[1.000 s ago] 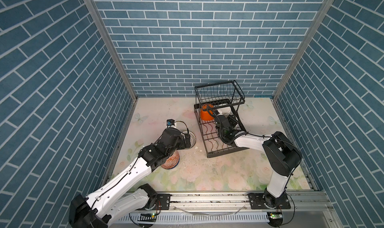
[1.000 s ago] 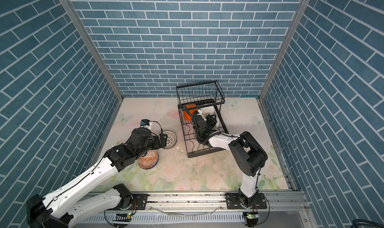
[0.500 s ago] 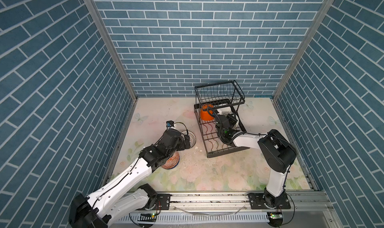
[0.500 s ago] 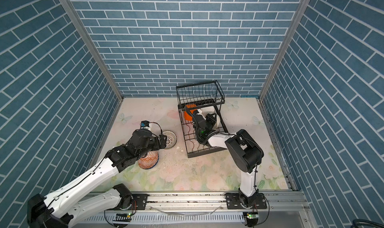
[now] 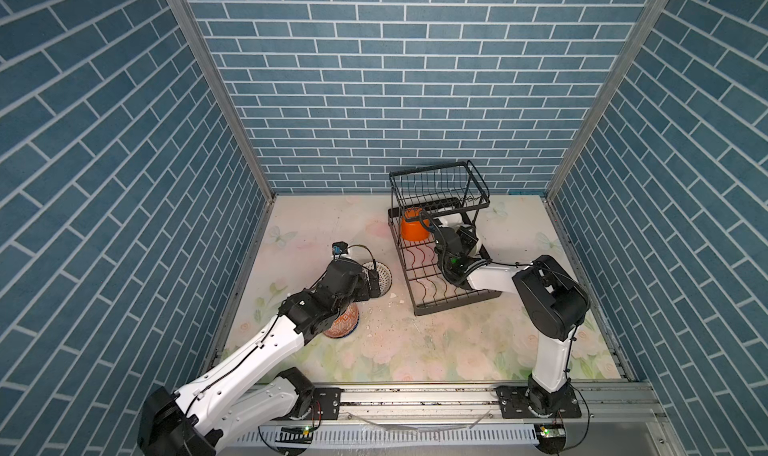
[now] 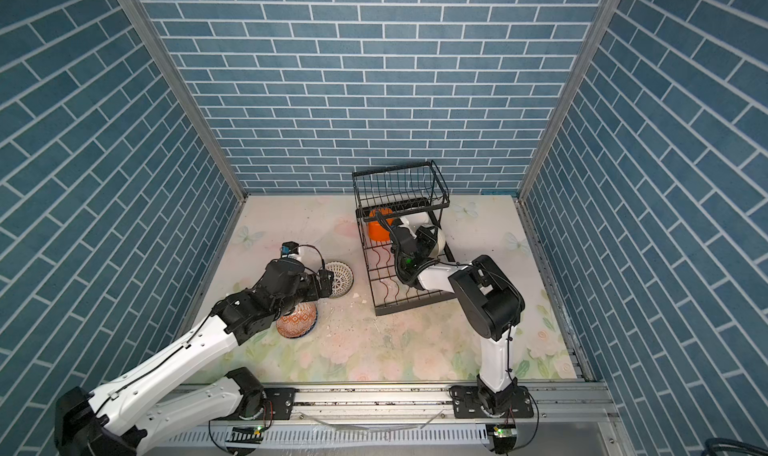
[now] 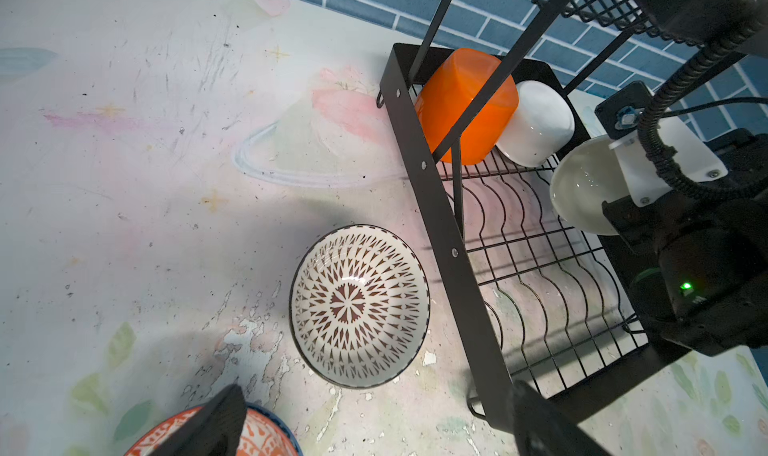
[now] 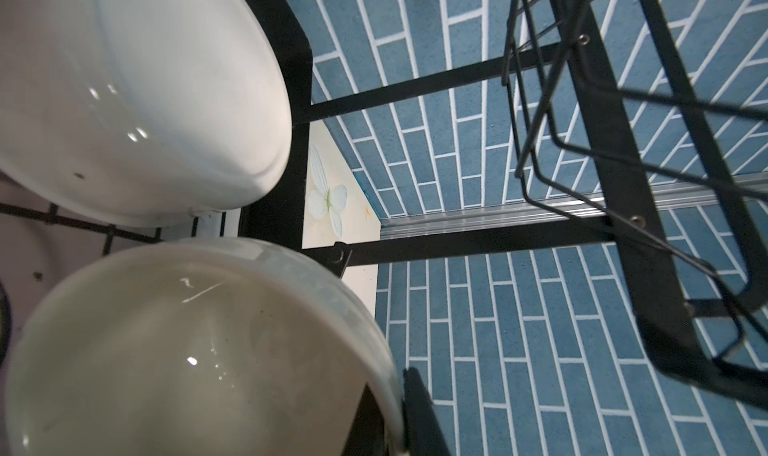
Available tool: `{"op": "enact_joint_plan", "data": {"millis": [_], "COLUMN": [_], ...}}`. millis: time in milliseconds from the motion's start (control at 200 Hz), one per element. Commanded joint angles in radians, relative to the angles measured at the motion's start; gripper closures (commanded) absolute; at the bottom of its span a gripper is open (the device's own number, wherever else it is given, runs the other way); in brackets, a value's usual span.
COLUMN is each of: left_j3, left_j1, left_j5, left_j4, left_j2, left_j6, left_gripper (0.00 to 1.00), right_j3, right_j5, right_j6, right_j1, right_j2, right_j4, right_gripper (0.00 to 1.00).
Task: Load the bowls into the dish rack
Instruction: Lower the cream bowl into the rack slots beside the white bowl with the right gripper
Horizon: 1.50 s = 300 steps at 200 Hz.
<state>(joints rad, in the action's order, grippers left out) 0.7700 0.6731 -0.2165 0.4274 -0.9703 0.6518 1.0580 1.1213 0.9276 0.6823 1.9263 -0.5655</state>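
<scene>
Three walls (image 5: 395,80) of blue brick pattern with white mortar lines close in the cell; aluminium posts (image 5: 216,88) run up both back corners; tabletop (image 5: 415,350) is pale with faded pink flowers, green leaves and butterflies (image 5: 496,211); surface scuffed, print flaking near the middle (image 7: 249,342); slotted aluminium rail (image 6: 374,400) spans the front edge; light is even, shadows soft.
</scene>
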Motion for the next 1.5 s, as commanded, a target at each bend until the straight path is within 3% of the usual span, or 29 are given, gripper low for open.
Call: {"op": "enact_joint_plan", "data": {"millis": [0, 1050, 1495], "left_j3": [-0.006, -0.012, -0.016], "left_j1": [-0.006, -0.009, -0.01], "left_j5": [-0.016, -0.025, -0.023], "left_j4": [-0.007, -0.013, -0.022], "left_j2": [-0.007, -0.023, -0.027], "left_j6": [0.002, -0.005, -0.004], "left_gripper": [0.0, 0.0, 0.0], "right_j3": [0.073, 0.138, 0.131], "right_j5": [0.023, 0.035, 0.051], "right_j6": [0.047, 0.227, 0.248], "right_j1": [-0.003, -0.02, 0.005], "right_j2": [0.018, 0.179, 0.203], "right_j4": [-0.085, -0.239, -0.231], "right_gripper": [1.0, 1.0, 1.0]}}
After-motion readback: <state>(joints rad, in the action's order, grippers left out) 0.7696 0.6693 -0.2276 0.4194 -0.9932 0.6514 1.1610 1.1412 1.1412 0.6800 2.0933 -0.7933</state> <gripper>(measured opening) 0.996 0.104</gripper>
